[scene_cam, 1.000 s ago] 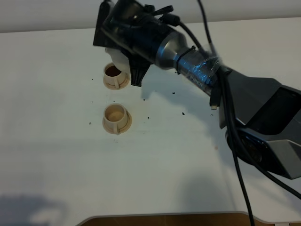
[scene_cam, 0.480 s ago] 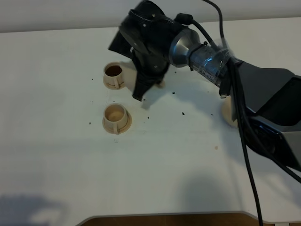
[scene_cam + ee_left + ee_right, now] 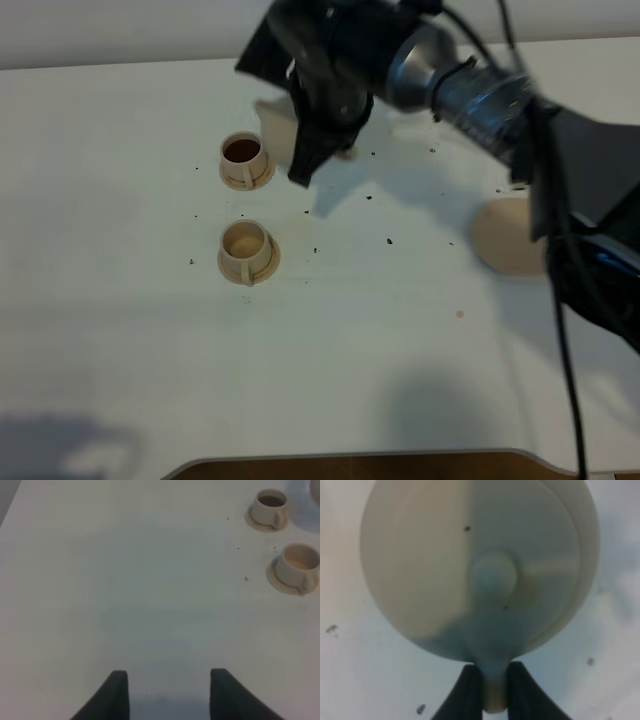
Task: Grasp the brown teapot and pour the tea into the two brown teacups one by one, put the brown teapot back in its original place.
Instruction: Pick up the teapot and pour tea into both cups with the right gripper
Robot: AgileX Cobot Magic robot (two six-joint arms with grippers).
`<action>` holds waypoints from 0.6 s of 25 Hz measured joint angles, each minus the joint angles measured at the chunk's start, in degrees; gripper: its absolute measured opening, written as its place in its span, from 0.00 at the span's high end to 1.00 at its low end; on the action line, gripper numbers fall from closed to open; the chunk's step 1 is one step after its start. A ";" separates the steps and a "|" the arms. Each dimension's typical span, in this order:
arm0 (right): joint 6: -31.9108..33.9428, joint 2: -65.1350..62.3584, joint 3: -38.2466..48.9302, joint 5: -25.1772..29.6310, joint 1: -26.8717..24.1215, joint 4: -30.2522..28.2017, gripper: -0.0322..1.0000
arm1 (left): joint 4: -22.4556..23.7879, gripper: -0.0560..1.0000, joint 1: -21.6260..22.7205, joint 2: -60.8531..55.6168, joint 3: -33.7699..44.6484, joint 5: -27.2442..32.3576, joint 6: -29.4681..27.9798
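The brown teapot (image 3: 480,570) fills the right wrist view, seen from above with its knobbed lid. My right gripper (image 3: 492,674) is shut on its small handle. In the high view the right gripper (image 3: 322,135) hangs just right of the far teacup, and only a pale part of the teapot (image 3: 274,118) shows beside it. Two brown teacups stand on the table: the far teacup (image 3: 243,160) (image 3: 270,509) holds dark liquid, the near teacup (image 3: 246,250) (image 3: 298,568) looks pale tan inside. The round tan coaster (image 3: 505,237) lies bare at the right. My left gripper (image 3: 170,682) is open over bare table.
Small dark specks (image 3: 389,241) are scattered on the white table (image 3: 120,330) around the cups. The right arm and its cables (image 3: 520,110) stretch from the right edge across the back. The table's front edge (image 3: 350,462) runs along the bottom.
The right arm has swung slightly right with the teapot, away from above the far cup. The coaster, hidden by the arm before, now shows. The cups have not moved.
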 joint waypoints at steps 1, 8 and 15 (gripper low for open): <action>0.33 -1.71 1.00 -0.12 0.14 -0.16 0.84 | 0.00 0.58 0.00 0.00 0.00 0.00 0.00; 2.74 -12.39 14.37 0.08 3.91 -3.99 0.84 | 0.00 0.58 0.00 0.00 0.00 0.00 0.00; 6.49 -14.55 24.03 0.02 10.22 -8.12 0.84 | 0.00 0.58 0.00 0.00 0.00 0.00 0.00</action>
